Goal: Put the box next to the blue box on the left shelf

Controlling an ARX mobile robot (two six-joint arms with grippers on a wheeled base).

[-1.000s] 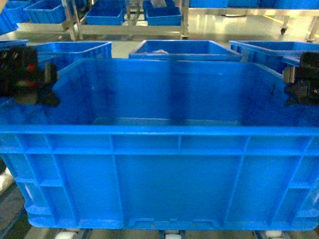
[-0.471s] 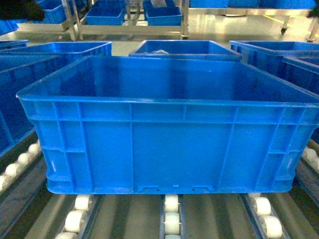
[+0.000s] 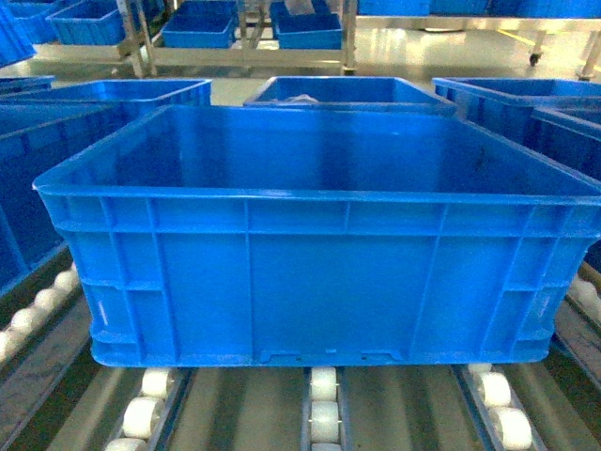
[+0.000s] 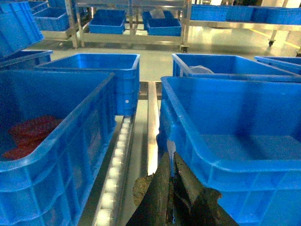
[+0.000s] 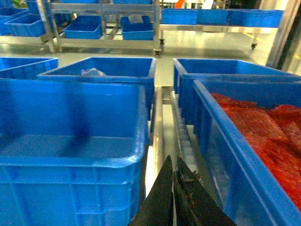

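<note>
Sitting empty on the left shelf [image 3: 322, 413] rollers, the box [image 3: 319, 282] lies right of the left gripper [image 4: 173, 162] and left of the right gripper [image 5: 174, 176]; both grippers pinched together, touching nothing. Crates holding red material flank them outside.

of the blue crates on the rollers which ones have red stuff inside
The two outer crates: the left neighbour and the right neighbour hold red material. The middle box between them is empty.

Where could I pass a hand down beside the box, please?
Narrow gaps flank the box: a roller strip toward the left crate, another toward the red-filled right crate. Behind it, crates crowd close; its floor is bare.
</note>
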